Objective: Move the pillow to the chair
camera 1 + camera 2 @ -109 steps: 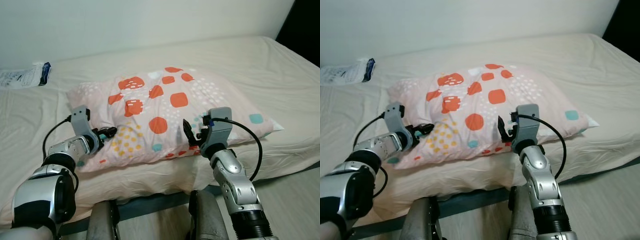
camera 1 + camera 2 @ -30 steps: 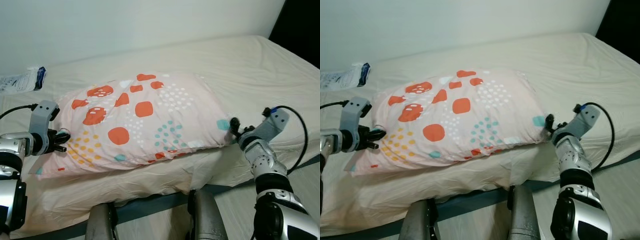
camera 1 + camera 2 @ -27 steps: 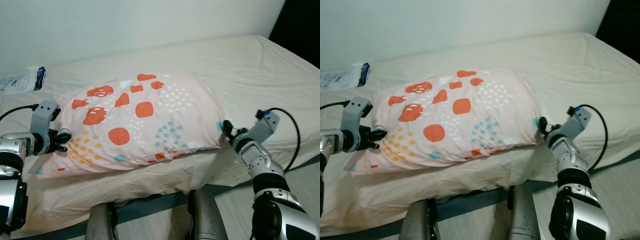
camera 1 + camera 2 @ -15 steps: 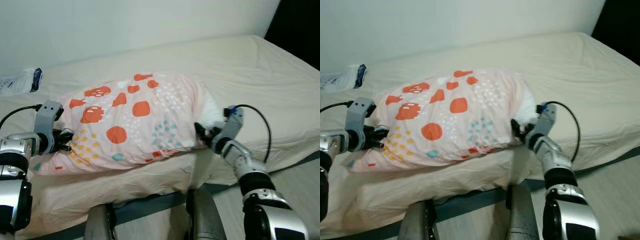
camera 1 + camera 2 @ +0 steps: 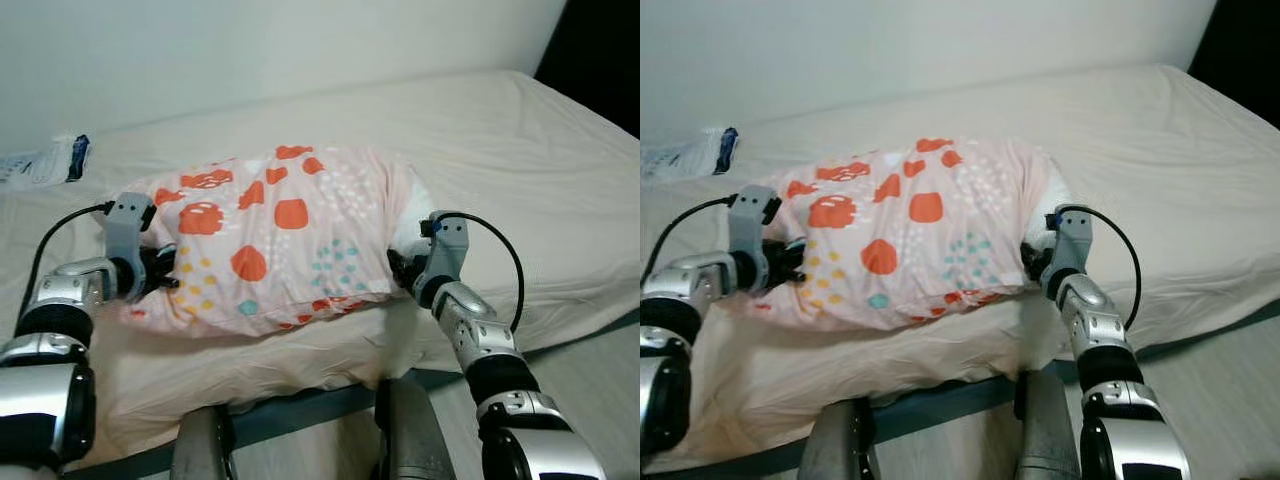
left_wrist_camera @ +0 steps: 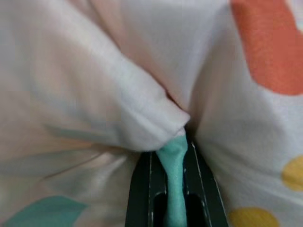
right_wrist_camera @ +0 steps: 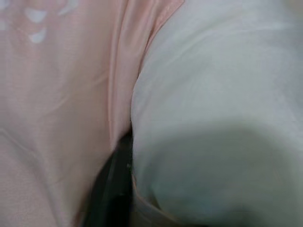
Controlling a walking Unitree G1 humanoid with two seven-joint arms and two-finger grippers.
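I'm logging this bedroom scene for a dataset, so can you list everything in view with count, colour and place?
pillow: one, pale pink with orange, teal, yellow and white shapes, lying on the bed, bunched between the two grippers.
bed: one, covered in a cream sheet, spanning the scene before the robot.
plastic packet: one, white and blue, on the bed's far left by the wall.
wall: one, off-white, behind the bed.
left gripper: one, black fingers, pinching teal-printed fabric at the pillow's left end.
right gripper: one, black fingers, pressed into the pillow's right end where white stuffing shows.
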